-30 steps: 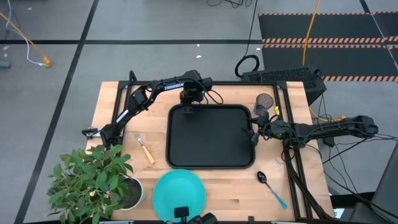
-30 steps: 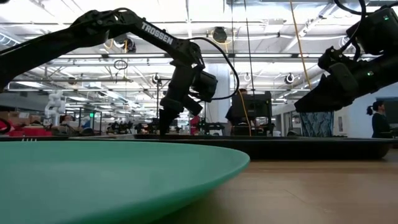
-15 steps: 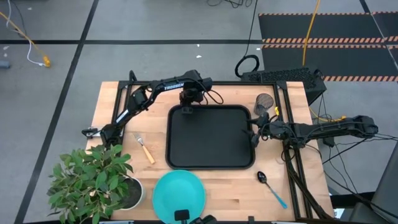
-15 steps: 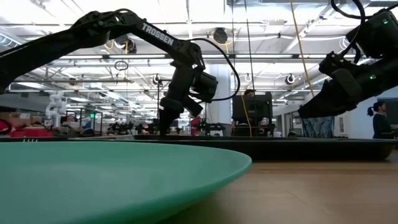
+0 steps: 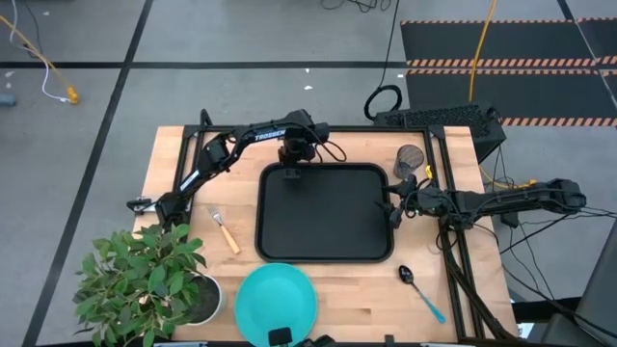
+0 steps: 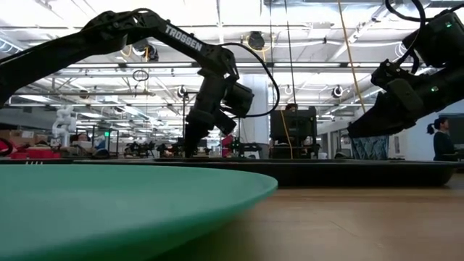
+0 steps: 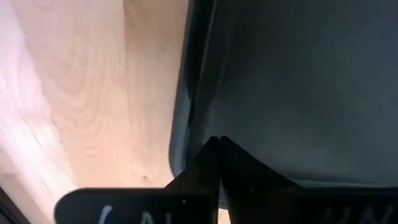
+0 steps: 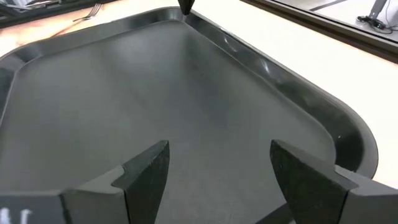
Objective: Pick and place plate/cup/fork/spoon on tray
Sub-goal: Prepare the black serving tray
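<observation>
The large black rectangular tray (image 5: 326, 212) lies in the middle of the wooden table (image 5: 169, 154), with nothing on it. The left gripper (image 5: 291, 173), fingers pressed together, touches its far rim. The right gripper (image 5: 392, 206) stands wide open over its right edge. The round turquoise plate (image 5: 277, 301) lies near the front edge, the small dark cup (image 5: 411, 156) at the far right, the orange-handled fork (image 5: 225, 231) left, the blue-handled spoon (image 5: 421, 291) right.

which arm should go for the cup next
Right. The cup stands just behind the open right gripper at the tray's right edge; the left gripper is shut at the far-left corner.
</observation>
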